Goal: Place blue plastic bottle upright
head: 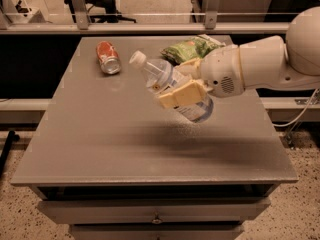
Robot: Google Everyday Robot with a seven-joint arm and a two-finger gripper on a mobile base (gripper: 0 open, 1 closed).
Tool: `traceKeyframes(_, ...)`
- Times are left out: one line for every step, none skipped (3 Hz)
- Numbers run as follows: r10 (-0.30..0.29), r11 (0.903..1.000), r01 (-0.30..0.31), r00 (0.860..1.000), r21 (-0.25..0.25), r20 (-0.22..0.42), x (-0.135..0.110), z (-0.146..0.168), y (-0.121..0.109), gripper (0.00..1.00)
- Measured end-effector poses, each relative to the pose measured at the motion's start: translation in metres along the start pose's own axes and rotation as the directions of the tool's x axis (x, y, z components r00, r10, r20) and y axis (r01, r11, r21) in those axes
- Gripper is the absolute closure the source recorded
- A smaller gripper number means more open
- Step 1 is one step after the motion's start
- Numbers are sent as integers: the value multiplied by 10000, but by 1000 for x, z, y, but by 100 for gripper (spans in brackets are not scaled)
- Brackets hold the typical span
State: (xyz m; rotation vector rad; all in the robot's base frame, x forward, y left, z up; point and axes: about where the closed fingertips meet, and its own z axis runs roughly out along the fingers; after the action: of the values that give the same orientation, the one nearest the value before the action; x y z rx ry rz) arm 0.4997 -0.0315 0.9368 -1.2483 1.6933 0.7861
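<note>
The blue plastic bottle (165, 82) is clear with a white cap at its upper left end. It is held in the air above the middle of the grey table (100, 134), tilted with the cap up and to the left. My gripper (184, 84) is shut on the bottle's middle, and its cream fingers (181, 95) clamp the label area. The white arm reaches in from the right.
A red-orange drink can (108, 57) lies on its side at the table's back left. A green snack bag (192, 47) lies at the back, behind the arm. The table has drawers below its front edge. A railing runs behind the table.
</note>
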Motion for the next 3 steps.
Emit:
traceKeyframes(-487, 9972, 610, 9688, -436, 2432, 1, -28, 17, 100)
traceKeyframes(-695, 9946, 926, 9277, -458, 3668, 10, -44, 26, 100)
traceKeyframes(-353, 9974, 601, 8839, -385, 4664, 20, -51, 28, 100)
